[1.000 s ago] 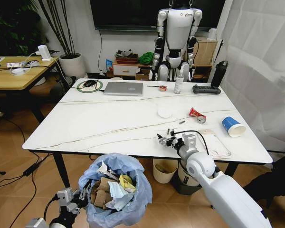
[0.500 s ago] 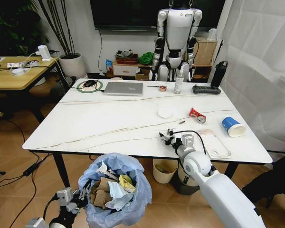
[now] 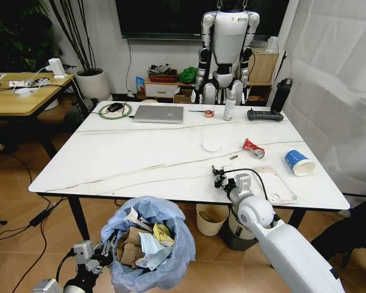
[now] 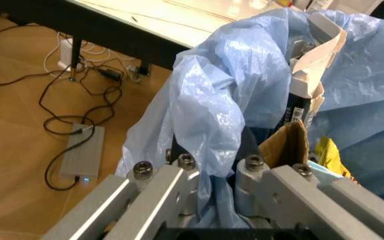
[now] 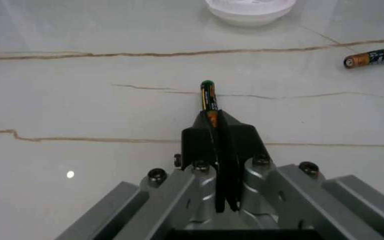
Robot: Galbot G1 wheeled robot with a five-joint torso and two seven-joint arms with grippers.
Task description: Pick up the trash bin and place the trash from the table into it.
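Low at the near left, the left gripper (image 4: 209, 172) is pinched on the blue-bagged trash bin (image 3: 147, 247), below the table (image 3: 128, 160) edge. To its right, the right gripper (image 5: 217, 131) clamps a battery (image 5: 208, 95) pointing away over the table; the bin lies near-left of it.

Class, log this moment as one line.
right gripper: shut on small black battery | left gripper: holding blue-bagged trash bin

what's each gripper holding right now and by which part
Right gripper: shut on one end of a small black-and-orange battery over the white marble table. Left gripper: clamping the light-blue bagged trash bin by its rim.
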